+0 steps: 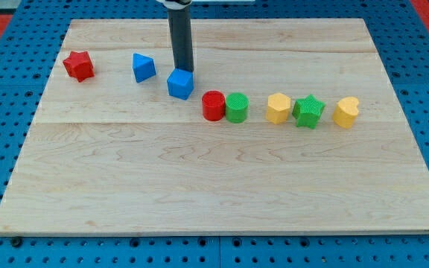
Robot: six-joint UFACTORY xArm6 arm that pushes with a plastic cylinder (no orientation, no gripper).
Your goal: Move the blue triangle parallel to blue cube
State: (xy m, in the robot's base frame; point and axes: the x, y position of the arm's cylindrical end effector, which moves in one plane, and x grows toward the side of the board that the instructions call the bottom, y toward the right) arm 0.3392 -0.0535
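The blue triangle [143, 67] lies on the wooden board [222, 186] toward the view's upper left. The blue cube [180, 84] sits just right of it and a little lower. My tip [183, 69] comes down from the view's top and stands right behind the blue cube's top edge, touching or nearly touching it. The triangle is about one block width to the tip's left.
A red star [79, 65] lies at the far left. Right of the cube runs a row: red cylinder [213, 106], green cylinder [237, 108], yellow hexagon [278, 108], green star [308, 112], yellow heart [346, 112]. Blue pegboard [6, 112] surrounds the board.
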